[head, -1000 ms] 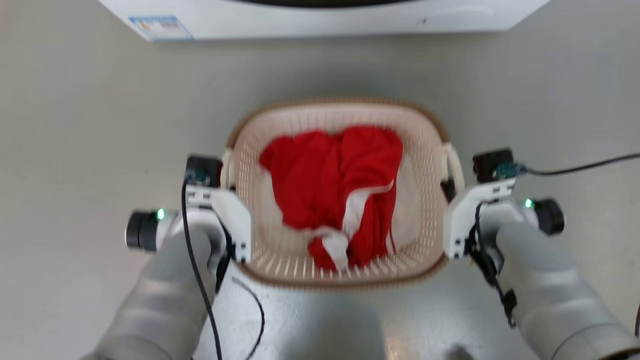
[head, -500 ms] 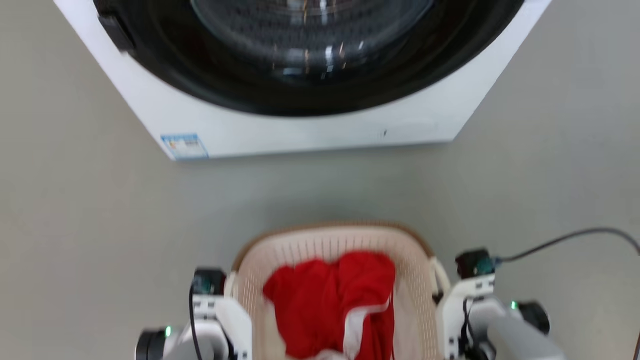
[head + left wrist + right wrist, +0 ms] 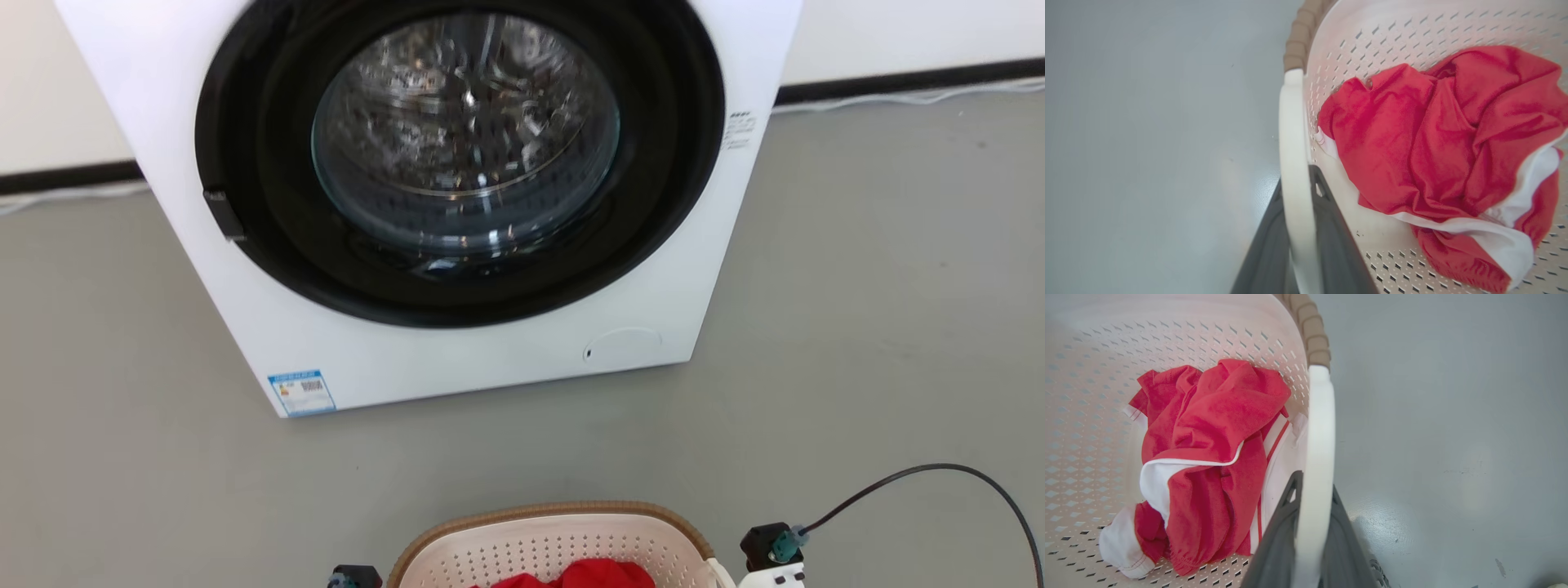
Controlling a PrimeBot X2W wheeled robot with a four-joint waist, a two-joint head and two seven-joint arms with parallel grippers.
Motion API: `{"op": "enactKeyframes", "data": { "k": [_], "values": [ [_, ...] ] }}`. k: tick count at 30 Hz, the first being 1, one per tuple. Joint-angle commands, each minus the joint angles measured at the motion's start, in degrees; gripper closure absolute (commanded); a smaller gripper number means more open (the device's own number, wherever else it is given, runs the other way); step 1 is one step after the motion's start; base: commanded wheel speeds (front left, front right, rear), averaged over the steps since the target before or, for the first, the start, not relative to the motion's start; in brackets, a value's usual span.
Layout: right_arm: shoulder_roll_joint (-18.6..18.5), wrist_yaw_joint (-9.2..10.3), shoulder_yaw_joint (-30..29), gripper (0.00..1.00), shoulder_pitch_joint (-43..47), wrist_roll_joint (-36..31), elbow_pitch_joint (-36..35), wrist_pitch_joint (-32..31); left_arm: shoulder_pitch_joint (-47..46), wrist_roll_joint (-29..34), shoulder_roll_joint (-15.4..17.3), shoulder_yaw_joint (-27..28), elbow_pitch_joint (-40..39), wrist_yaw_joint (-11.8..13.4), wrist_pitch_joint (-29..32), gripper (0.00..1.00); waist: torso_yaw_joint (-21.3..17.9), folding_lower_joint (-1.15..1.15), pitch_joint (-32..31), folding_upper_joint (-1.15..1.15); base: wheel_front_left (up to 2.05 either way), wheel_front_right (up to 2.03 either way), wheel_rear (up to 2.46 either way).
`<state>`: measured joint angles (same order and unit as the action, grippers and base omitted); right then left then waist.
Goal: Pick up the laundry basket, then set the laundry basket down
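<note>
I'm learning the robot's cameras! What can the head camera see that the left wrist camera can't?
Head view's extras: the washing machine with its round glass door, a blue label and a black cable. Left wrist view's extras: the left gripper, its dark fingers either side of the white handle, and the clothing's white trim. Shared: the laundry basket, the red clothing inside, the grey floor.

Left gripper (image 3: 1297, 183): dark fingers (image 3: 1265, 253) clamped either side of a white side handle (image 3: 1292, 134) of the laundry basket (image 3: 1372, 45). Right gripper (image 3: 1314, 482): same grip on the opposite handle (image 3: 1319, 428). Right wrist (image 3: 777, 579), with its cabled camera block (image 3: 764, 545), sits at the head view's bottom edge.
</note>
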<state>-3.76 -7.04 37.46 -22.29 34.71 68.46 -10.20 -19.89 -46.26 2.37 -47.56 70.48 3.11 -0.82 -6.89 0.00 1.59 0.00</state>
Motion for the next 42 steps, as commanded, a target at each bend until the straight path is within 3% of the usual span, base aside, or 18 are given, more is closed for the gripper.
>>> {"op": "enactKeyframes", "data": {
  "k": [1,42],
  "values": [
    [0.89,-0.45,1.4,1.0,-0.64,0.39,-1.16,0.07,-1.49,-0.31,0.51,0.62,-1.8,0.55,-0.32,1.0,-0.76,0.0,-1.5,0.0,0.0,0.0,0.0],
    [0.89,-0.45,5.1,1.0,-4.31,3.39,1.55,0.81,-2.37,-6.57,0.51,-5.73,-1.46,1.6,-0.41,1.0,-0.92,0.0,-3.34,0.0,0.0,0.0,0.0]
  ]
}}
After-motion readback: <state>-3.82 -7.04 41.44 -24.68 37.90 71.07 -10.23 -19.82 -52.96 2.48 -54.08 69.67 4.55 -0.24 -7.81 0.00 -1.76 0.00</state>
